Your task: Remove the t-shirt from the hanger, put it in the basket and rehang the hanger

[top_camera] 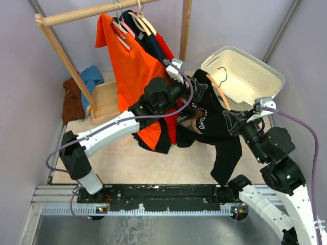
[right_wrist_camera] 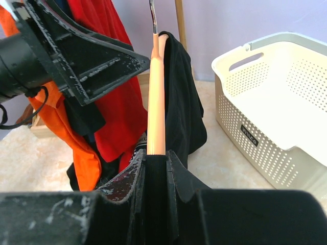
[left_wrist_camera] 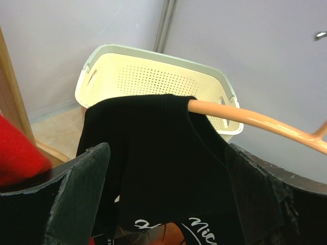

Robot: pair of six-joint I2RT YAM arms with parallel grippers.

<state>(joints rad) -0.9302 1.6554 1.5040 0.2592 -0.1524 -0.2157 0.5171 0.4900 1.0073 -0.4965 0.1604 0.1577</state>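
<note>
A black t-shirt with white print (top_camera: 214,130) hangs on a peach hanger (top_camera: 220,92) held in the air between the rack and the basket. My right gripper (top_camera: 233,122) is shut on one end of the hanger, with shirt cloth over it (right_wrist_camera: 156,158). The bare peach bar (right_wrist_camera: 156,97) runs away from the jaws, and the shirt (right_wrist_camera: 184,102) drapes over its far end. My left gripper (top_camera: 200,88) is open. Its fingers stand wide apart on either side of the shirt's shoulder (left_wrist_camera: 163,153). One arm of the hanger (left_wrist_camera: 255,121) is bare.
A white perforated basket (top_camera: 245,76) stands at the back right, also seen in the left wrist view (left_wrist_camera: 153,76). A wooden rack (top_camera: 92,14) at the back holds an orange shirt (top_camera: 133,71) and red and navy ones. Blue and brown clothes (top_camera: 82,89) lie at the left.
</note>
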